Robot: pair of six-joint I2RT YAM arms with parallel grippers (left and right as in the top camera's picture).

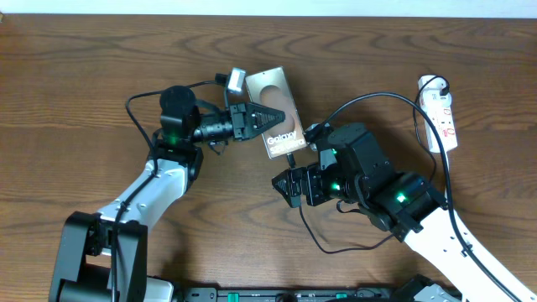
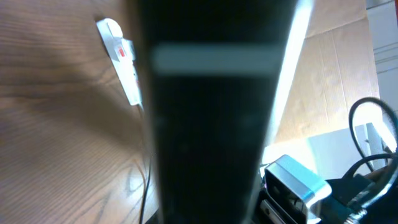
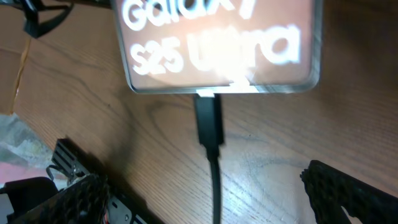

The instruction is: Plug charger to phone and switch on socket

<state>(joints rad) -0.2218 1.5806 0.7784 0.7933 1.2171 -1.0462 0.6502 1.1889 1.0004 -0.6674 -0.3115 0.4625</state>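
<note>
Left gripper (image 1: pixel 267 117) is clamped tight on the phone (image 1: pixel 284 134), near table centre. The charger (image 3: pixel 208 121) tip meets the phone's six o'clock edge. Right gripper (image 1: pixel 291 184) hangs wide open just beyond it. The socket (image 1: pixel 440 113) lies at three o'clock, well apart.

Phone (image 1: pixel 284 134) is held up over mid-desk (image 1: pixel 84 67), the charger (image 3: pixel 208 121) tip touching its near edge, cable running back toward the robot. Socket (image 1: pixel 439 113) lies well apart to the right. Left gripper (image 1: pixel 262 117) sits over the phone, right gripper (image 1: pixel 288 186) just before it.
</note>
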